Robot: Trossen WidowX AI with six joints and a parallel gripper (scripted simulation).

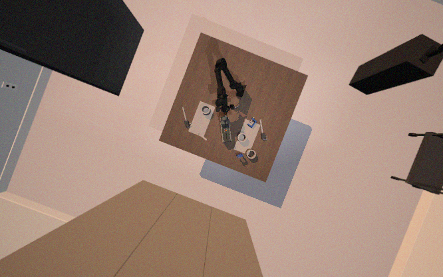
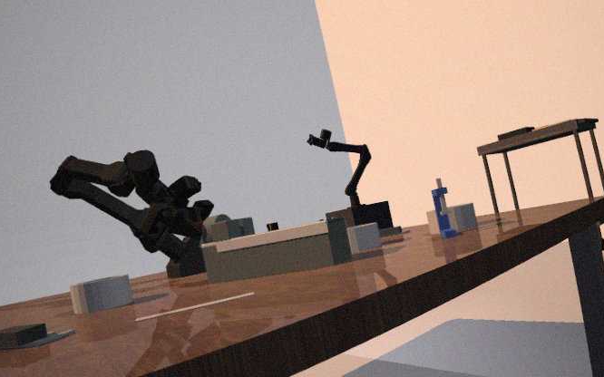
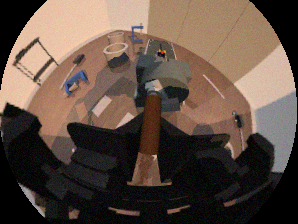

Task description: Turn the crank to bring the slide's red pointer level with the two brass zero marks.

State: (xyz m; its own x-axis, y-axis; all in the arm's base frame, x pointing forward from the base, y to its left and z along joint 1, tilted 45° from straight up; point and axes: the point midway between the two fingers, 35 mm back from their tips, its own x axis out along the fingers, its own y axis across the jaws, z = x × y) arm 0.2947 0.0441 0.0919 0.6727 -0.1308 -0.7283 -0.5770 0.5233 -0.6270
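The machine (image 1: 226,136) (image 2: 267,262) is a long grey housing with a slide channel. Its grey end block (image 3: 172,75) and pale crank arm (image 3: 152,89) show in the wrist view, in front of my gripper. The brown crank handle (image 3: 151,122) stands between my fingers. My gripper (image 1: 224,110) (image 3: 149,115) is shut on the handle; the exterior view shows it at the machine's left end. The red-orange pointer (image 1: 225,130) (image 3: 161,52) shows in the channel. The brass zero marks are too small to tell apart, so whether the pointer is level with them cannot be told.
Round pale containers (image 1: 206,110) (image 1: 241,137) (image 1: 251,153) stand either side of the machine. A blue clamp (image 1: 251,122) (image 2: 443,213) (image 3: 76,82) and a second blue item (image 1: 239,155) (image 3: 137,34) stand on the container-heavy side. Pale sheets (image 1: 197,126) and dark-ended rods (image 1: 186,123) (image 1: 264,136) lie farther out.
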